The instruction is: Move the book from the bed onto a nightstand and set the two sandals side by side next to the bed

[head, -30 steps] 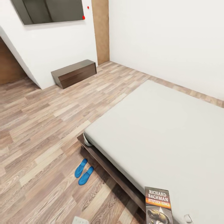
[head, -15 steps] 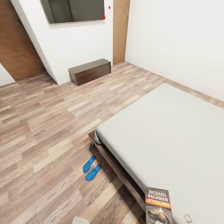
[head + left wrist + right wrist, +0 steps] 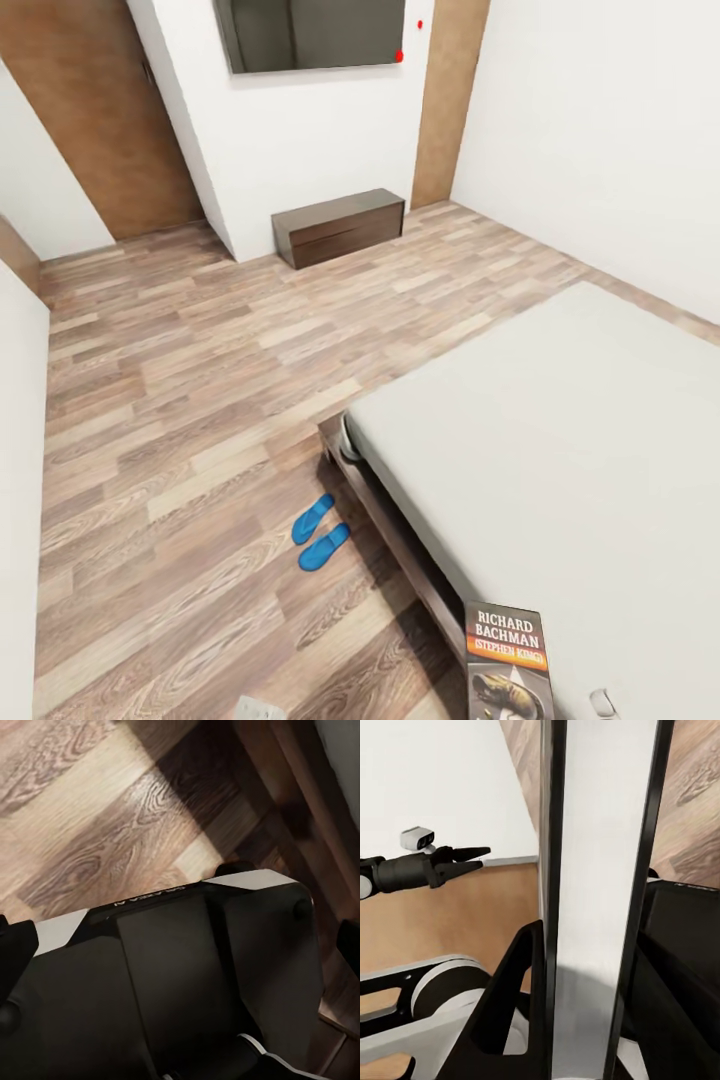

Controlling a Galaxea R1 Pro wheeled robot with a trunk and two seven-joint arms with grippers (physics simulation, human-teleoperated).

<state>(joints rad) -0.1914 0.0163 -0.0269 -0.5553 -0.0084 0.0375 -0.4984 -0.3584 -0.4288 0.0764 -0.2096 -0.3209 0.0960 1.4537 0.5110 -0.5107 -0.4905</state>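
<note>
Wood-plank floor point(image 3: 180, 400) took up most of my head view. The bed point(image 3: 560, 450) ran off to the right: pale mattress on top, dark frame showing along the near side. Low dark TV cabinet sat far across the room against the white wall, under a dark wall panel point(image 3: 310, 35), well apart from the bed. A brown door point(image 3: 100, 110) stood off to the left of it.

The book point(image 3: 510, 665) was at the bottom of the head view with its cover facing the camera, overlapping the bed's near edge. It was off the mattress, because my right gripper point(image 3: 600, 960) was clamped on it. In the right wrist view it stood edge-on between the dark fingers.

The two sandals point(image 3: 319, 533) lay side by side on the floor, just beside the bed's corner.

Left gripper point(image 3: 180, 945) had its fingers point(image 3: 15, 945) spread to the edges of the left wrist view, holding nothing, above floor and bed frame.
</note>
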